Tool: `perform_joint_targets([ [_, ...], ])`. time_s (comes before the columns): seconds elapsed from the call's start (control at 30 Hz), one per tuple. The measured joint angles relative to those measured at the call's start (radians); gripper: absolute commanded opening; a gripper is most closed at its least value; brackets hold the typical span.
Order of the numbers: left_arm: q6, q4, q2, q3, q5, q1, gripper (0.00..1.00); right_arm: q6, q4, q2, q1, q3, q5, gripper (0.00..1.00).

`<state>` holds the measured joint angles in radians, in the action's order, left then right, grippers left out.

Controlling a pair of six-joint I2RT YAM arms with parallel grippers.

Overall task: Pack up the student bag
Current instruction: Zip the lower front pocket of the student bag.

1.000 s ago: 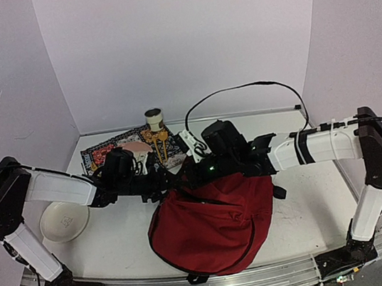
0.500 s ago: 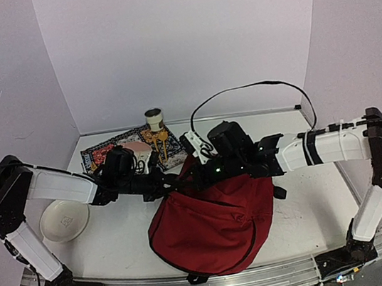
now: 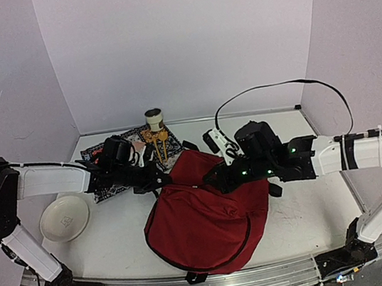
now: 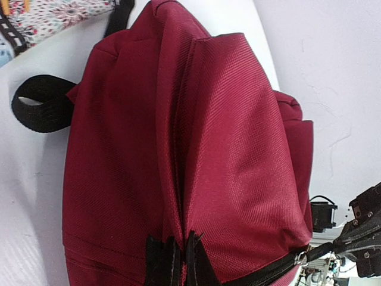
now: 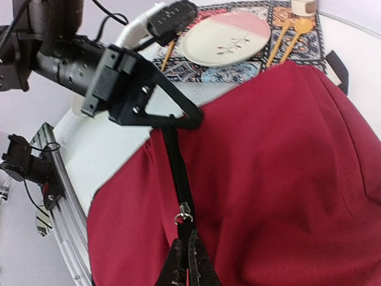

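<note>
The bag [image 3: 205,213] is seen lying on the table [image 3: 308,204] toward the near edge, between the two arms, its red cloth slumped. The left arm is stretched low from its base. Its forearm is carried almost level across the table toward the middle, above a patterned mat [image 3: 103,155]. The left gripper [image 3: 161,181] is set at the bag's upper left edge. In the left wrist view its fingers [image 4: 156,262] are clenched on the bag's cloth beside the zip [image 5: 177,170].

The right arm is reached in from the right, its forearm held level over the bag's far right part. The right gripper [image 5: 184,262] is pressed together on the zip pull [image 5: 183,213], and the black zip is drawn straight between the two grippers, which are held near each other.

A white bowl [image 3: 64,219] is found on the table left of the bag, apart from it. A plate [image 5: 225,37] is laid on the mat, and a cup [image 3: 154,118] is stood at the mat's far edge.
</note>
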<state>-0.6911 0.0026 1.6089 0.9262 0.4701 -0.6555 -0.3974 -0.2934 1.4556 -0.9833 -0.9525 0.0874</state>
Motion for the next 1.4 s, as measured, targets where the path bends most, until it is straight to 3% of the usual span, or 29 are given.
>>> perform_joint_targets([
  [0.67, 0.074, -0.072, -0.026, -0.006, -0.127, 0.043, 0.00, -0.111, 0.111, -0.256, 0.003, 0.233, -0.306, 0.00],
  [1.07, 0.099, -0.074, 0.024, 0.065, -0.099, 0.013, 0.00, -0.204, 0.157, -0.330, 0.011, 0.279, -0.345, 0.00],
  [1.13, 0.110, -0.082, 0.058, 0.114, -0.101, 0.002, 0.00, -0.201, 0.171, -0.334, 0.016, 0.279, -0.363, 0.05],
  [1.27, 0.139, -0.095, 0.141, 0.241, -0.107, -0.029, 0.01, -0.189, 0.195, -0.347, 0.022, 0.276, -0.403, 0.29],
  [1.4, 0.171, -0.110, 0.232, 0.384, -0.108, -0.056, 0.16, -0.169, 0.210, -0.363, 0.025, 0.263, -0.437, 0.48],
])
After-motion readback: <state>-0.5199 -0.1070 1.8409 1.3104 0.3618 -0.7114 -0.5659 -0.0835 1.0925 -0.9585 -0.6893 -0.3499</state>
